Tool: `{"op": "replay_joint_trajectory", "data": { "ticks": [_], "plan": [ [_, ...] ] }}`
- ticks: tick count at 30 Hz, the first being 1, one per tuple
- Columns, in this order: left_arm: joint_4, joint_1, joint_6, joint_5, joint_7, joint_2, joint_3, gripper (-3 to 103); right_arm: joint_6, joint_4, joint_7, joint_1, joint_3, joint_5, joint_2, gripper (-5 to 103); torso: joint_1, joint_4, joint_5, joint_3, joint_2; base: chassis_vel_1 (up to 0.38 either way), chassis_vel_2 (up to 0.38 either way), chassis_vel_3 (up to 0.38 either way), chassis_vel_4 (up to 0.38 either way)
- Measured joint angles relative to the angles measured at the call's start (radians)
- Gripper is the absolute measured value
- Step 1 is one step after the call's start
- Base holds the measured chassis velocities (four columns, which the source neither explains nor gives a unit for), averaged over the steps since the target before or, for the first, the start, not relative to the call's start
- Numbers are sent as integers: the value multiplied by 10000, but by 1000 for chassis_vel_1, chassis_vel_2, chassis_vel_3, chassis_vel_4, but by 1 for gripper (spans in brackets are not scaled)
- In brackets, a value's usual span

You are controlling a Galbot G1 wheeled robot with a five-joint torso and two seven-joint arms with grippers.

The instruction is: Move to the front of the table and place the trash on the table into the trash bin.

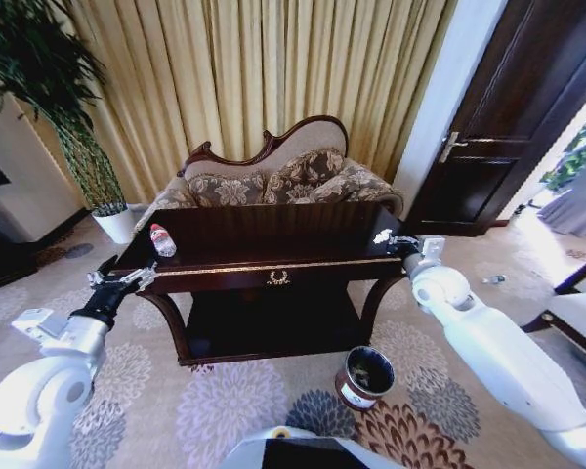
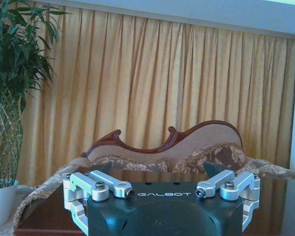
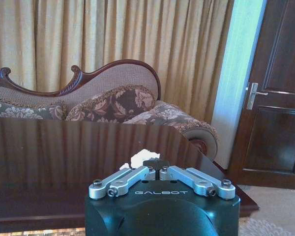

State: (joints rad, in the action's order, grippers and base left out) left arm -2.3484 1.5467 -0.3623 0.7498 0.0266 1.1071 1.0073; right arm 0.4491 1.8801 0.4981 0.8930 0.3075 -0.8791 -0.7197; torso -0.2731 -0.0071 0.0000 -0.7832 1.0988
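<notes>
The bin (image 1: 364, 376) stands nearest, on the flowered carpet (image 1: 225, 401) just before the right front leg of the table (image 1: 273, 249). It is round and dark brown, with a shiny rim and a white label on its side; some dark things lie inside it.

The left gripper (image 1: 120, 281) hangs at the left front corner of the table. In the left wrist view its jaws are wide apart and hold nothing (image 2: 162, 189).

The right gripper (image 1: 396, 240) is at the right front corner of the table top. In the right wrist view its black fingertips (image 3: 155, 162) are pressed together on a white paper wad (image 3: 138, 159), which shows just beyond them above the glossy wood.

The table is dark and shiny, with gold trim, a gold emblem in front, a lower shelf and curved legs. A clear bottle (image 1: 162, 240) with a red cap lies on its left part, near the left gripper.

Behind stands a floral sofa (image 1: 273, 181) with a carved wooden frame, then yellow pleated curtains (image 1: 244, 68).
</notes>
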Motion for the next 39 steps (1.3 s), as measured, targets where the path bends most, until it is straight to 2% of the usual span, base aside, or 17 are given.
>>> {"op": "replay_joint_trajectory", "data": {
  "ticks": [13,19,26,32,39],
  "plan": [
    [0,30,-5,-23,3,30,-8,100,-104,-10,-178,436,340,109,-43,0,0,2,-1,0,0,92,-88,-99,96],
    [29,28,-4,-44,2,37,-3,100,-300,95,-411,747,388,305,-234,0,2,0,1,1,1,87,-84,-80,79],
    [54,70,-3,-74,-47,89,45,100,-214,229,-807,1386,926,488,-367,0,0,1,-1,-1,-1,0,0,0,0],
    [54,33,14,-153,-71,155,-87,100,75,-222,-1055,2306,1525,1337,-795,0,-1,-1,0,0,-1,0,0,0,0],
    [127,32,70,-226,-142,194,-104,100,147,-1150,-1110,2732,1389,2095,-1433,0,-1,1,-2,0,-1,0,0,0,0]
  ]
}}
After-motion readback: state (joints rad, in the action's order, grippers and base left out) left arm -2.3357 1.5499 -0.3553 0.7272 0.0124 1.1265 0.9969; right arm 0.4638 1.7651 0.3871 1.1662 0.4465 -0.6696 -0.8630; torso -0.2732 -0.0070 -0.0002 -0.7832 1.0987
